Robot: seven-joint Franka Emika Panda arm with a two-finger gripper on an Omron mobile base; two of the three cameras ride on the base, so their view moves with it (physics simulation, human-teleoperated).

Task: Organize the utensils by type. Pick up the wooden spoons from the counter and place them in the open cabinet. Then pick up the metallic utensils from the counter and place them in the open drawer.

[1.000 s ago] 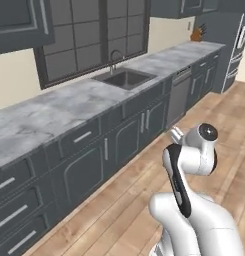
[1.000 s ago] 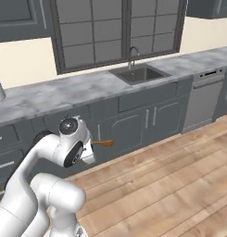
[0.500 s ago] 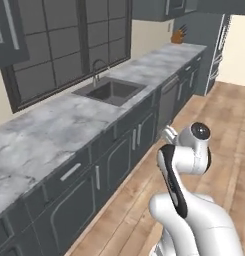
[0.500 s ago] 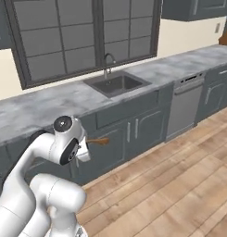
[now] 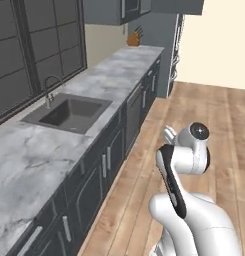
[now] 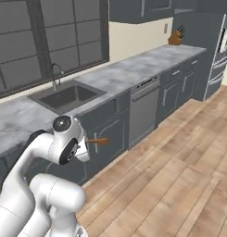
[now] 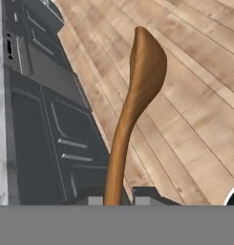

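A white robot arm is holding its gripper (image 7: 116, 200) out over the wooden plank floor (image 7: 195, 95), its two dark fingertips (image 7: 148, 194) pinching the handle of an all orange-brown wooden spoon (image 7: 137, 103), one of the task's two. In the hand view the spoon is rising straight from between the fingertips, its bowl farthest from the hand, above the floorboards and beside the dark grey lower cabinets (image 7: 51, 139) with their silver bar handles. From the right base view, the spoon (image 6: 98, 141) is sticking out sideways from the arm's hand toward the cabinet fronts, clear of the floor and below the counter's edge. The grey-white marble counter (image 5: 39, 155) is running along the wall under a dark-framed window (image 6: 45, 41), with a sunken sink (image 5: 66, 112) and its curved tap (image 5: 51, 87) set into it. A dishwasher front (image 6: 143, 109) is sitting under the counter further along. At the far end of the counter a brown knife block (image 6: 176, 37) with black handles is standing near the wall, beside a tall steel refrigerator (image 6: 217, 51). Dark grey upper cabinets (image 6: 142, 9) are hanging above that far stretch of counter.
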